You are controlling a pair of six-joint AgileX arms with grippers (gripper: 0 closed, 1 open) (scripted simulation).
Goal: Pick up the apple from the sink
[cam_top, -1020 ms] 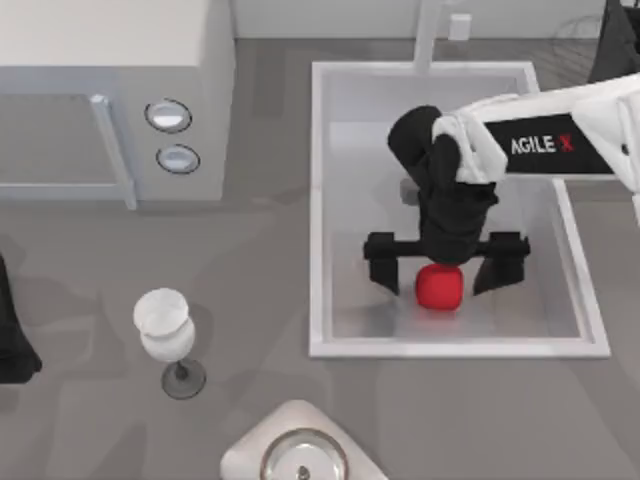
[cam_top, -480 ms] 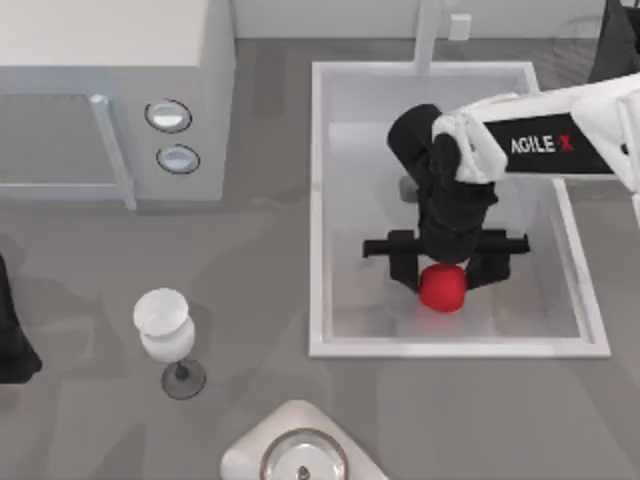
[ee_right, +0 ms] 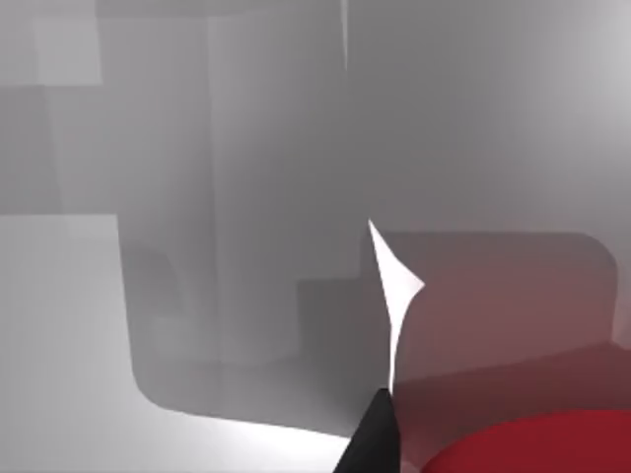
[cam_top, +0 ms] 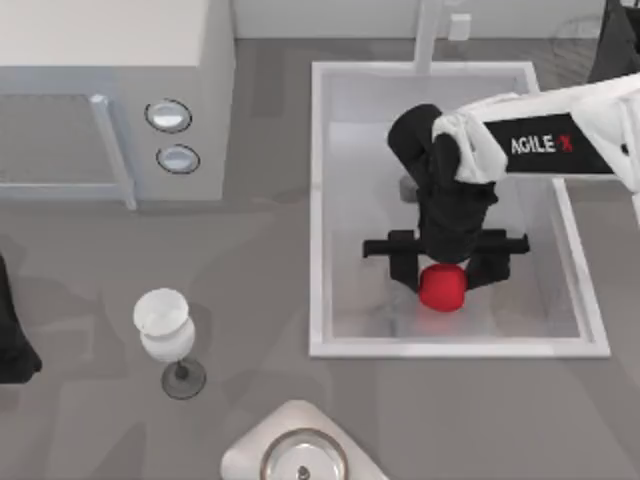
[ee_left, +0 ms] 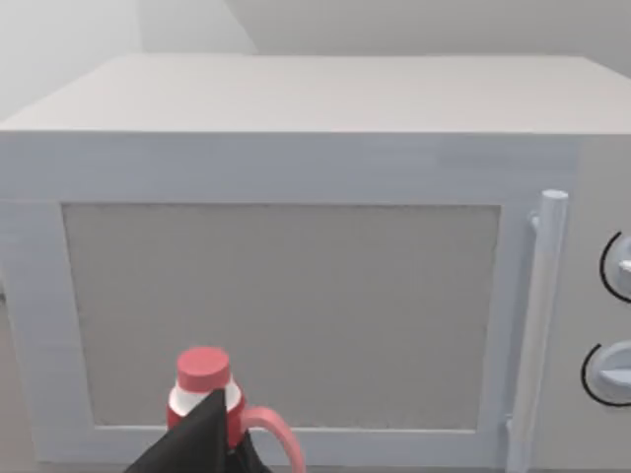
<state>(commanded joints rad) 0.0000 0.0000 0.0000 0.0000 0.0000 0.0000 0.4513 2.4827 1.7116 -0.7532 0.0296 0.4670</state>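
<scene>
One apple [cam_top: 441, 288] in sink [cam_top: 318, 200], clamped between right pincer [cam_top: 444, 268] fingers

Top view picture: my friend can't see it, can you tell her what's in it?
The right arm's black end effector is closed around a small bright red rounded apple inside a large white rectangular sink. On the grey table's left side stand a grey-white microwave with two round knobs and a clear wine glass; the left arm is parked at the left edge.

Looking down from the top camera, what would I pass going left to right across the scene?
Wine glass → microwave knobs → sink's left rim → apple, with the right claw closed around it → sink's right rim.
</scene>
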